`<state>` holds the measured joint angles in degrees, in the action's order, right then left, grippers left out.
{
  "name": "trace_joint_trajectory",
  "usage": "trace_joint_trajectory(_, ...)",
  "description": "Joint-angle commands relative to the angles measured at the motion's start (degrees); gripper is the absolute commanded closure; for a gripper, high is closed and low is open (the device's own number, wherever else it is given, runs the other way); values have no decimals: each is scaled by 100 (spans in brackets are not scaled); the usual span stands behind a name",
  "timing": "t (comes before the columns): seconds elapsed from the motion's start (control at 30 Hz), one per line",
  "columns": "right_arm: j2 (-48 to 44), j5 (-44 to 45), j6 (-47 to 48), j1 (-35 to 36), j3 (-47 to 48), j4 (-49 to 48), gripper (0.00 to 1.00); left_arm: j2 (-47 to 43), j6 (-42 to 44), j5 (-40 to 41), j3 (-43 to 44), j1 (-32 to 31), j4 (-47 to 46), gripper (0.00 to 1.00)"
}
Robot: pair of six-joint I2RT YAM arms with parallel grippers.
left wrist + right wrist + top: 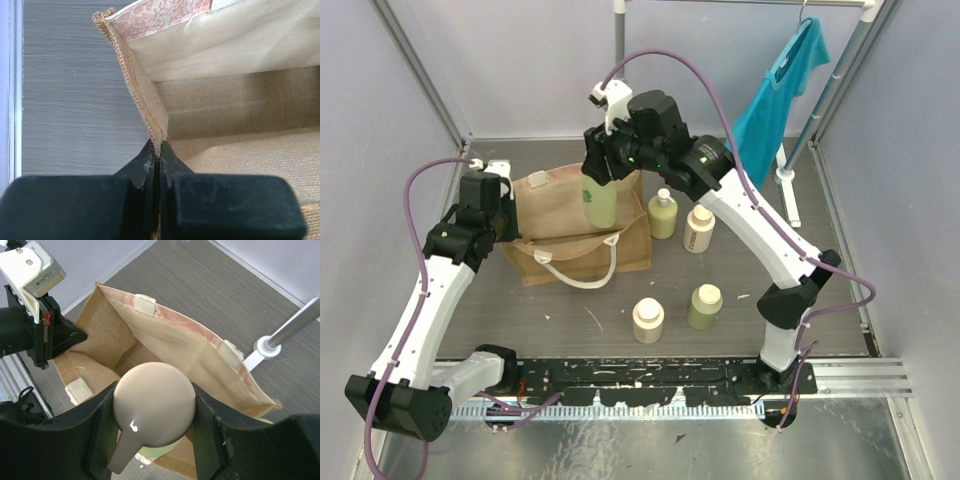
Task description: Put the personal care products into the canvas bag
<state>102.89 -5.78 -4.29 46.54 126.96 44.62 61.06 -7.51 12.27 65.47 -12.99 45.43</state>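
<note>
While checking from overhead, noted right tool [152,410] clamped on cream pump top [150,390] of pale green bottle [600,203], one finger either side of cap. Found that bottle upright, hanging under tool directly over open mouth of canvas bag [575,250]; could not tell whether its base sits below rim. Saw left tool [159,155] pinched together on burlap edge at bag's left end. Logged bag standing on surface [570,325], white rope handle [582,272] draped down its front side. Counted four others on surface outside bag: second green bottle [662,214] and cream bottle [698,229] just right of bag, front cream bottle [648,320] and front green bottle [705,306] nearer arm bases, well apart from both tools. Noted teal shirt [785,90] hanging at back right.
</note>
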Motion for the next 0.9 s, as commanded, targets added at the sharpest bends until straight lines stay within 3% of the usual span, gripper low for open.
trace_joint_trajectory(0.0,-27,-163,-29,100,393,-1193,99,-133,28,-66,-12,7,39,91)
trace_joint_trajectory(0.33,278,501,181,171,-615,-1249,99,-238,43,-160,105,15,156,91)
trace_joint_trajectory(0.87,-24,1551,465,173,-2709,-2526,99,-213,57,-269,238,9,302,92)
